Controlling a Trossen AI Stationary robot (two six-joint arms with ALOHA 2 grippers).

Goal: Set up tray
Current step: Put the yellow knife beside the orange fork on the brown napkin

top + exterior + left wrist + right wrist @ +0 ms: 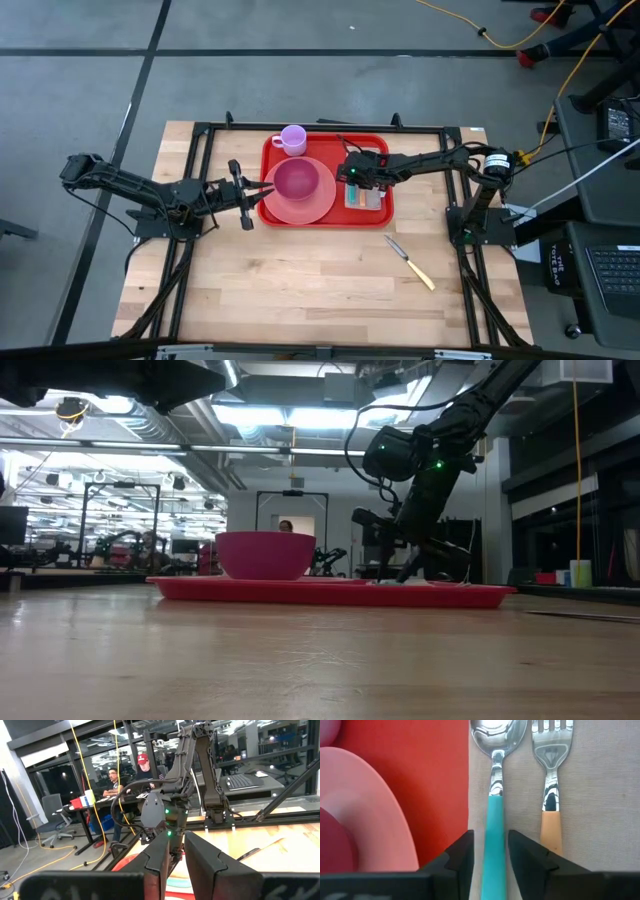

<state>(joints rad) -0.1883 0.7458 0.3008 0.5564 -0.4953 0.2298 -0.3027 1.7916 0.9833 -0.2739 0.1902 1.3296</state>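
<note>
Nearest, in front of the tray's right corner: a knife [410,262] with a pale handle, alone on the wooden counter [300,290], probably the one piece of cutlery not yet set.

Next, the tray [330,148] itself: large, red, rimmed, flat on the counter's far half, between the two arms.

On the tray's left half: a round pink plate [318,208] with a deep magenta bowl [296,180] stacked in its middle, as for a place setting.

On the tray's right half, beside the plate: a pale napkin [372,205] carrying a spoon [495,820] with a teal handle and a fork [551,795] with an orange handle, parallel and close together, heads pointing the same way.

Over that napkin: the right claw [491,840], low, astride the spoon's teal handle, jaws released with a sliver of space on each side. Likely just letting the spoon go, or lining it up square with the fork.

Just outside the tray's left edge: the left claw [258,192], well above the plate and aimed out over the tray, perhaps just waiting. Slightly open, holding nothing.

Farthest, on the tray's far rim, behind the plate: a small lilac cup [292,139], upright, in the usual drink spot.
</note>
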